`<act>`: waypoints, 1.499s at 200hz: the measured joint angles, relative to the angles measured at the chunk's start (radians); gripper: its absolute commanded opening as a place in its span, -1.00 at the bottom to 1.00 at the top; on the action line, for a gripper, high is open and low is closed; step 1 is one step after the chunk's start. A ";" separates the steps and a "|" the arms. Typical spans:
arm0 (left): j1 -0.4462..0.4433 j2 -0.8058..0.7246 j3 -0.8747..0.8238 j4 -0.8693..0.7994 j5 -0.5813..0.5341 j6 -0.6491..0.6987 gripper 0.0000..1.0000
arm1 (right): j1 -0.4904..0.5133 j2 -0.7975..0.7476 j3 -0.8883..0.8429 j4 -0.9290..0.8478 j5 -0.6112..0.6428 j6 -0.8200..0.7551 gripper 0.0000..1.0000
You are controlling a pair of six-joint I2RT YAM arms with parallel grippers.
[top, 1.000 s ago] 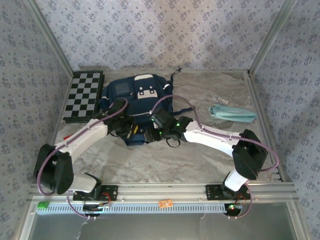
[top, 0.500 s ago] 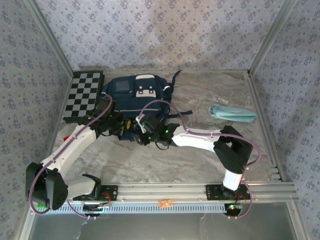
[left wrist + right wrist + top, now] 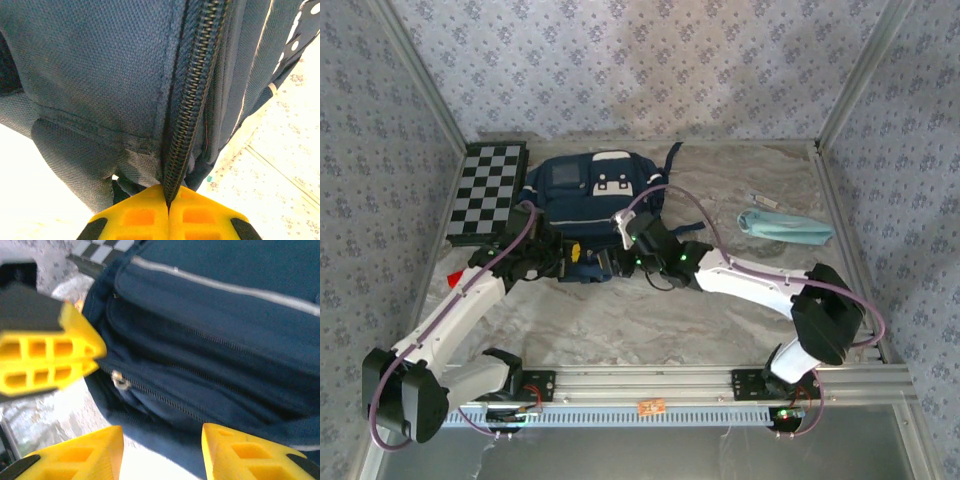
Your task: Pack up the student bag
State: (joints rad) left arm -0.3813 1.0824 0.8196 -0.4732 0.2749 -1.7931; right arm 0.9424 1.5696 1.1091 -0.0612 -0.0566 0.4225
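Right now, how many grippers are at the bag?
2. The left gripper is shut on the zipper at the near edge of the bag; the right gripper stands open just beside it, holding nothing.

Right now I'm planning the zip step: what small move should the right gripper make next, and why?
Probably ease the right gripper forward onto the zipper pull, then close. Its jaws stand open short of it, and the left gripper pinches the bag at its zipper.
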 measured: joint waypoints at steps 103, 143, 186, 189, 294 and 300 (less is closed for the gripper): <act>0.000 0.025 0.012 -0.002 0.002 0.000 -1.00 | 0.054 0.204 0.269 -0.236 0.016 0.101 -0.25; 0.000 0.029 0.023 -0.002 0.002 0.000 -1.00 | 0.046 0.237 0.291 -0.235 0.034 0.105 -0.25; 0.000 0.031 0.025 -0.001 -0.002 0.000 -1.00 | 0.044 0.273 0.314 -0.211 0.051 0.100 -0.43; 0.000 0.031 0.025 -0.001 -0.002 0.000 -1.00 | 0.044 0.277 0.316 -0.210 0.053 0.100 -0.47; 0.042 -0.003 0.026 0.000 0.070 0.042 -1.00 | 0.079 0.212 0.290 -0.242 0.187 0.141 -1.00; 0.047 -0.008 0.026 0.003 0.088 0.046 -1.00 | 0.080 0.201 0.288 -0.256 0.196 0.151 -1.00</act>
State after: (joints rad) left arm -0.3344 1.0740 0.8455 -0.4702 0.3630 -1.7470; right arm 1.0222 1.7710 1.3975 -0.3168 0.1394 0.5732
